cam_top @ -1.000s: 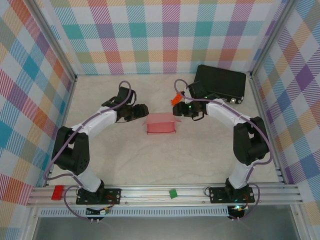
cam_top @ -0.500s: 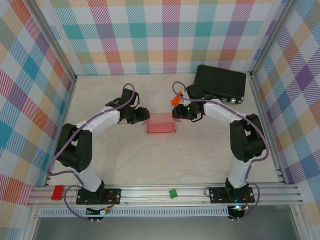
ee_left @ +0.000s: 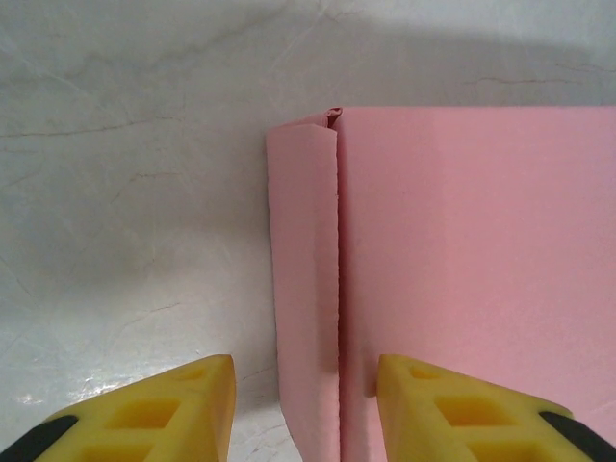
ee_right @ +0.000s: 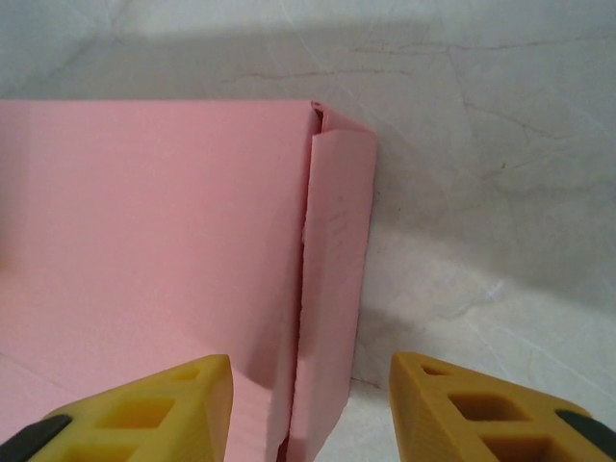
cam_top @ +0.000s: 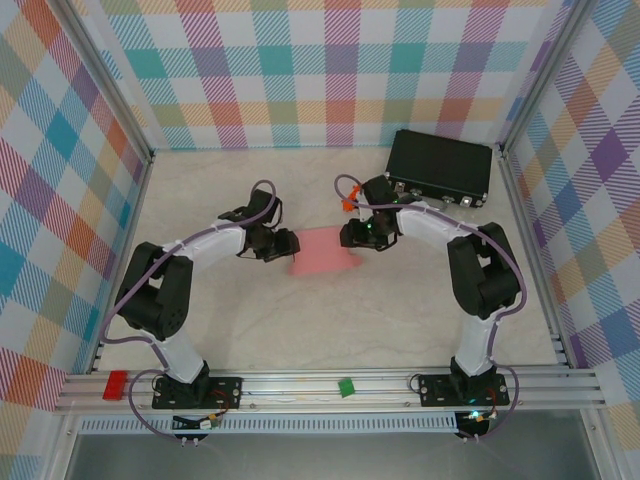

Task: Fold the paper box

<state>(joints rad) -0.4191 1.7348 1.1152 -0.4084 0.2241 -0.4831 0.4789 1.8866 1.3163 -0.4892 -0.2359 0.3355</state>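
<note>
**A:** Where does the paper box [cam_top: 325, 252] sit?

**B:** In the middle of the tabletop [cam_top: 400, 310], between the arms. Its long axis runs left to right, with one narrow end pointing at each arm.

**A:** Which arm is nearer?

**B:** Neither. The left end effector [cam_top: 288, 243] is at its left end and the right end effector [cam_top: 350, 236] at its right.

**A:** Are they grasping?

**B:** No, both are released. The yellow fingers [ee_left: 173, 409] stand apart astride the left end flap [ee_left: 306, 289], with a gap showing. It's the same at the right end flap [ee_right: 335, 260].

**A:** So what does the next move depend on?

**B:** I'd say on each flap lying straight ahead between its fingers, with the crease running crosswise to the box's length.
</note>
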